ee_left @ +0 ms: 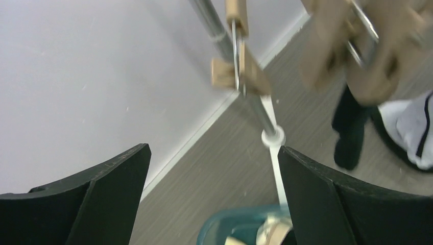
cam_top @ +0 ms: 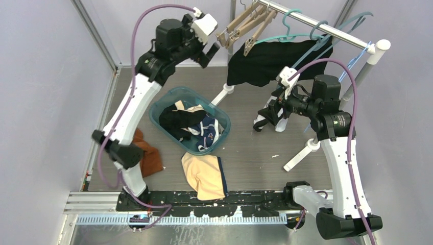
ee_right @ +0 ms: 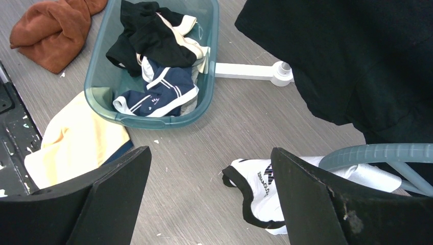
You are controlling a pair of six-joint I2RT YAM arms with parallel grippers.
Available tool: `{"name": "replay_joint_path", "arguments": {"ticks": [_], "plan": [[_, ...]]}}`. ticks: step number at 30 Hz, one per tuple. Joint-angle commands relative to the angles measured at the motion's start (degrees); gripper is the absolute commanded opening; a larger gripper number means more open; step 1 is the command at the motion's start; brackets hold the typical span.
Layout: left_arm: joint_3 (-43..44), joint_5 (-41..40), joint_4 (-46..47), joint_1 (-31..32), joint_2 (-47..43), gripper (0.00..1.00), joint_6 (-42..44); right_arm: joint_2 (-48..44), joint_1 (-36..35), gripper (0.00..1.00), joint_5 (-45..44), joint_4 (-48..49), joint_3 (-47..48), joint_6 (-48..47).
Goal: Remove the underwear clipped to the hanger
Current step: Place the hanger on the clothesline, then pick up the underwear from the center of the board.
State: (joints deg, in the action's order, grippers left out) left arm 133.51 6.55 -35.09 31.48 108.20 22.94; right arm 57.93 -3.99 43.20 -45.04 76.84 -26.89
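Note:
White underwear with black trim [ee_right: 265,189] shows just below my right gripper [ee_right: 212,153], which is open and holds nothing. Its right part runs under a teal hanger [ee_right: 378,153]; I cannot tell whether it is clipped there or lies on the table. From above, the same underwear [cam_top: 264,121] sits under the right gripper [cam_top: 271,109]. A black garment [cam_top: 270,58] hangs from the rail. My left gripper [cam_top: 210,52] is raised beside the bare wooden clip hangers [cam_top: 242,25]. It is open [ee_left: 213,153] and empty, with a wooden clip [ee_left: 237,71] above it.
A teal basket [cam_top: 162,104] holds several pieces of underwear. A yellow pair [cam_top: 204,176] lies in front of it and a brown cloth [cam_top: 148,153] to its left. The rack's rail [cam_top: 316,25] crosses the back, its white feet [cam_top: 301,155] on the table.

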Motion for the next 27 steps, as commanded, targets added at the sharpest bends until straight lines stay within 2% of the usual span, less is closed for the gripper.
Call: {"name": "replay_joint_path", "arguments": {"ticks": [1, 4, 6, 8, 11, 13, 17, 20, 21, 27], "plan": [[-11.9, -4.5, -2.1, -0.1, -13.6, 0.98, 6.8, 0.3, 0.1, 0.93, 1.3, 0.6, 1.1, -1.0], [-22.7, -7.7, -4.2, -0.1, -21.4, 0.98, 9.4, 0.9, 0.1, 0.93, 1.5, 0.7, 0.5, -1.3], [-29.2, -7.0, -7.1, -0.1, -26.4, 0.98, 10.3, 1.1, 0.1, 0.93, 1.9, 0.8, 0.0, -1.5], [-35.4, -2.7, -11.0, -0.1, -31.1, 0.98, 11.7, 1.3, 0.0, 0.93, 2.8, 0.8, -0.7, -1.8], [-41.9, 9.9, -21.0, 0.0, -34.9, 1.0, 15.5, 1.4, -0.1, 0.93, 4.5, 0.9, -1.8, -2.9], [-45.8, 16.3, -26.5, 0.6, -37.8, 0.96, 18.1, 1.6, -0.6, 0.93, 5.6, 1.0, -2.8, -3.9], [-55.2, 20.8, -33.2, 5.5, -40.1, 0.89, 23.7, 1.3, -1.3, 0.93, 6.6, 1.2, -6.7, -6.1], [-61.6, 21.5, -33.1, 9.9, -41.4, 0.88, 26.0, 0.8, -1.6, 0.92, 6.0, 2.2, -10.4, -6.6], [-63.5, 21.4, -32.3, 11.8, -41.3, 0.85, 26.4, 0.8, -1.6, 0.92, 5.9, 2.9, -11.6, -6.4], [-70.3, 15.9, -25.4, 23.0, -38.5, 0.81, 29.6, -0.4, -1.7, 0.91, 6.5, 8.9, -19.9, -2.8]]}}
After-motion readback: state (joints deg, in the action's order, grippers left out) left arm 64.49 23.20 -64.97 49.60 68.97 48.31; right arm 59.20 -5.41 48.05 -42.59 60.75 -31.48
